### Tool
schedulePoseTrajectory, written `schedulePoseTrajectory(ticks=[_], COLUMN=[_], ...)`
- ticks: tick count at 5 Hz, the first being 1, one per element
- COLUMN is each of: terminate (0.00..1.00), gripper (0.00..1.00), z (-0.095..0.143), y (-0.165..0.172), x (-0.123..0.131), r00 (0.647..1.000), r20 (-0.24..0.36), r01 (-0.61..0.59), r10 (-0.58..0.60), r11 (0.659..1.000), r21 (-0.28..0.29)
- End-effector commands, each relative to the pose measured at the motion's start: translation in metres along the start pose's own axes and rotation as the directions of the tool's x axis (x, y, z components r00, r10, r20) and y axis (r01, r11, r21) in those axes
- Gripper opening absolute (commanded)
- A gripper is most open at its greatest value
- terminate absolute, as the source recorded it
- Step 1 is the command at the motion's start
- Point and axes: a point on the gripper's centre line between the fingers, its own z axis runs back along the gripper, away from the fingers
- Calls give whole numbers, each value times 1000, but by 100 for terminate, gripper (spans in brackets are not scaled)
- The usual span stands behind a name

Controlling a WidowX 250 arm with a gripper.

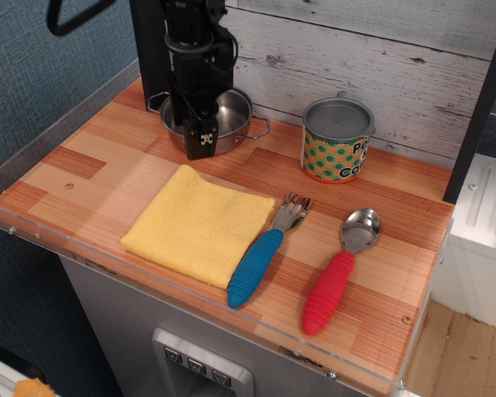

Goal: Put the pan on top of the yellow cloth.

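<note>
The pan (234,113), a small shiny steel pot with wire loop handles, stands at the back left of the wooden counter. The yellow cloth (197,225) lies folded in front of it, near the counter's front edge, with nothing on it. My gripper (200,141) hangs down over the pan's front rim, turned edge-on to the camera. One black finger (201,136) shows in front of the pan's wall; the other is hidden behind it. The arm covers the pan's left half. I cannot tell whether the jaws are closed on the rim.
A lidded tin can (338,141) with a dotted label stands to the right of the pan. A blue-handled fork (259,263) touches the cloth's right edge. A red-handled spoon (337,274) lies further right. A black post (151,45) stands behind the pan.
</note>
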Motion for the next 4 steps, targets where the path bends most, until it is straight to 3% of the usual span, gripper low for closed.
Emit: schedulePoseTrajectory(ticks=[1,2,4], terminate=[0,0,0], gripper=[100,0,0], z=[-12,-17,-2], y=[22,23,25], x=[16,14,2], r00=[997,997,995], r20=[64,75,91], r01=[42,27,-39], r10=[-42,-27,37], r11=[999,1000,999], r21=[7,-8,14])
